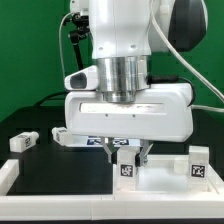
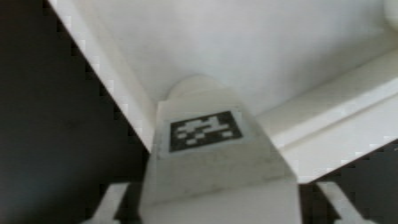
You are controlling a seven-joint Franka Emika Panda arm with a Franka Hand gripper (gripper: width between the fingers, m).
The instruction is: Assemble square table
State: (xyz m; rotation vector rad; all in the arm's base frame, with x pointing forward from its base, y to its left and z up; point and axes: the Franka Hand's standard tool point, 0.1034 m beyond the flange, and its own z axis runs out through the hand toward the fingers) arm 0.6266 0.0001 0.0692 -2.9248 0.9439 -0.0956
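Observation:
The square table top (image 1: 160, 183) lies flat at the front of the exterior view, right of centre. It fills the pale area of the wrist view (image 2: 267, 55). A short white leg (image 1: 127, 166) with a black-and-white tag stands upright at the top's left corner, and it also shows in the wrist view (image 2: 210, 135). My gripper (image 1: 126, 151) hangs straight over this leg. In the wrist view the gripper (image 2: 224, 198) is closed on the leg, one finger on each side. A second leg (image 1: 200, 162) stands at the right, and a third (image 1: 21, 142) lies at the far left.
Another white part (image 1: 66, 134) lies on the black table behind the gripper on the exterior view's left. A low white border rail (image 1: 60, 203) runs along the front edge. A green backdrop stands behind, with cables at the upper left.

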